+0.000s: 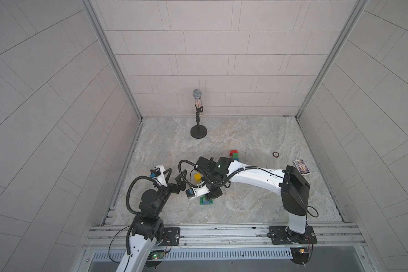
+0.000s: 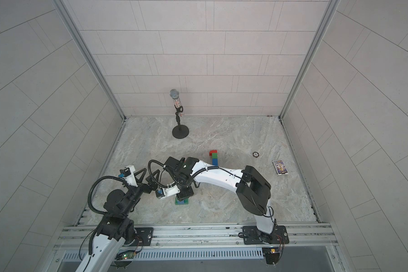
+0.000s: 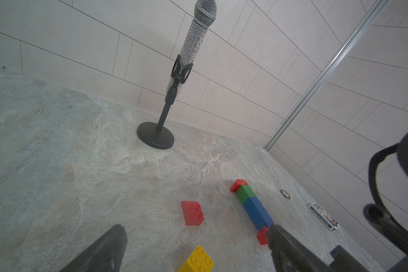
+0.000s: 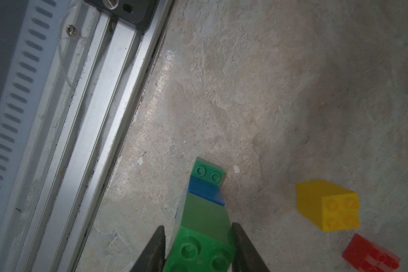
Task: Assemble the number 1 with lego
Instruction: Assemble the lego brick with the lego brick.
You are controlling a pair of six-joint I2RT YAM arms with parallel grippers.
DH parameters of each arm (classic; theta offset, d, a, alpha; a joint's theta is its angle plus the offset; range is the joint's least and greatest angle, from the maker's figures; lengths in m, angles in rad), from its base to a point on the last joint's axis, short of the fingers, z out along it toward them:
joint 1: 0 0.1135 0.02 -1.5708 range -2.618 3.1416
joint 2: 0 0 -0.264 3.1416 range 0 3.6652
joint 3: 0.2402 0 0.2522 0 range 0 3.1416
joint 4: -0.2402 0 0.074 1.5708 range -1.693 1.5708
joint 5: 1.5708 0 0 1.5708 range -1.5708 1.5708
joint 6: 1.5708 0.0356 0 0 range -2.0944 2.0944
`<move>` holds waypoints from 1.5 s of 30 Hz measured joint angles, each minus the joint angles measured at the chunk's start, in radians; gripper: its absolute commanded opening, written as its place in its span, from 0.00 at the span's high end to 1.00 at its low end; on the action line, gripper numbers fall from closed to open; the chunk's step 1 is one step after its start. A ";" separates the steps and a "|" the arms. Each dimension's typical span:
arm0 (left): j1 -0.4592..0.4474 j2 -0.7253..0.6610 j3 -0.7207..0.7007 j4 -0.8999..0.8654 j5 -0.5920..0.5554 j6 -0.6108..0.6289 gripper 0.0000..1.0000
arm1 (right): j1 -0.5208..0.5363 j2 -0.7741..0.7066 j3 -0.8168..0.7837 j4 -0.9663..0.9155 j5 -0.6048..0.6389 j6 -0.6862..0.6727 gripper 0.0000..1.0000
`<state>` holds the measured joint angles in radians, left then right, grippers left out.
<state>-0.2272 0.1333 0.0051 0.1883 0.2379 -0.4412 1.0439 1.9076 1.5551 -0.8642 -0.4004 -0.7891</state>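
My right gripper [image 4: 198, 226] is shut on a green lego brick [image 4: 204, 237], one finger on each side. That brick tops a small upright stack: a blue brick [image 4: 205, 192] under it and a long green brick [image 1: 205, 200] at the base. A yellow brick [image 1: 197, 177] and a red brick [image 3: 192, 213] lie loose on the floor. A lying row of red, green and blue bricks [image 1: 233, 156] sits farther back. My left gripper [image 3: 196, 228] hangs open above the floor with nothing between its fingers, to the left of the yellow brick [image 3: 198, 260].
A microphone on a round stand [image 1: 199, 113] rises near the back wall. A small round disc [image 1: 275, 154] and a printed card box [image 1: 302, 167] lie at the right. The metal rail [image 1: 222, 233] runs along the front edge, close to the stack.
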 measured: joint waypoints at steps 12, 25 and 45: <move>0.000 0.000 0.000 0.000 0.000 0.000 0.00 | -0.007 0.015 0.000 0.001 -0.022 -0.019 1.00; 0.000 0.000 0.000 0.000 0.000 0.000 0.00 | -0.006 0.021 -0.002 0.008 -0.019 -0.006 1.00; 0.000 0.000 0.000 0.000 0.000 0.000 0.00 | -0.005 -0.067 0.020 0.066 0.076 0.233 0.01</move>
<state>-0.2268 0.1333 0.0051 0.1883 0.2379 -0.4412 1.0389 1.8408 1.5749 -0.7986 -0.3241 -0.5564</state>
